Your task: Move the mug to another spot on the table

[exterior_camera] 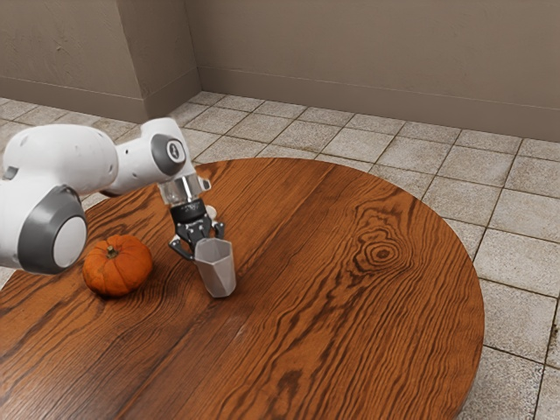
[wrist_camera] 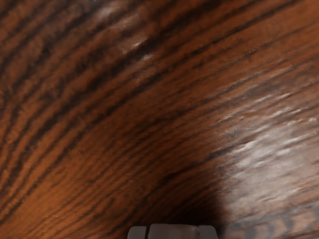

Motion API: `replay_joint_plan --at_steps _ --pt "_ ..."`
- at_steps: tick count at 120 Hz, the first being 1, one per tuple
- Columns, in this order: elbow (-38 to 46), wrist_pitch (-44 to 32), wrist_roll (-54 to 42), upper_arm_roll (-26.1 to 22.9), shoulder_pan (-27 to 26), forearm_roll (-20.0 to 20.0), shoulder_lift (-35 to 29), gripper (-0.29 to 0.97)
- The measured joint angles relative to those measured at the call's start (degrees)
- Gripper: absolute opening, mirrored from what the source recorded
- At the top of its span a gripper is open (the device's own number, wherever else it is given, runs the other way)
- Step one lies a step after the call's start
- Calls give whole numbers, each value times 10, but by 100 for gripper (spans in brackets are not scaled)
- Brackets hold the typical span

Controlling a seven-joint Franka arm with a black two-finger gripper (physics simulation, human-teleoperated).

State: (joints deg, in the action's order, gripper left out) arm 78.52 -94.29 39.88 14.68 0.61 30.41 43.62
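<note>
**Q:** Where is the mug, and what has your hand got?

**A:** The mug [exterior_camera: 216, 269] is toward the exterior view's left of the table [exterior_camera: 367, 297], near the pumpkin [exterior_camera: 117, 264] and on its right. My gripper [exterior_camera: 199, 238] comes down on it from above. The fingers look narrowly parted and pinched on the rim wall at the mug's far-left side. In the wrist view its grey rim [wrist_camera: 172, 232] sits just under my hand, with its shadow on the wood [wrist_camera: 149, 124].

**Q:** Which step is this?

**A:** I judge the grasp is made and the carry is about to start. I cannot tell whether the base touches the table or hangs just off it.

**Q:** What does the next move call for?

**A:** A clean lift, then travel right or nearer across the bare wood, away from the pumpkin. A rim pinch could let the mug swing, so go gently.

**Q:** How does it point?

**A:** Mouth up, long axis close to vertical, base perhaps leaning slightly right. I see no handle.
</note>
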Motion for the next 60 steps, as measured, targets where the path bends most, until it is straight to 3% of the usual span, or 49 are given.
replay_joint_plan --at_steps 22,60 --pt "1 -15 1 1 1 3 9 6" --pt "2 -35 -3 1 5 6 4 50"
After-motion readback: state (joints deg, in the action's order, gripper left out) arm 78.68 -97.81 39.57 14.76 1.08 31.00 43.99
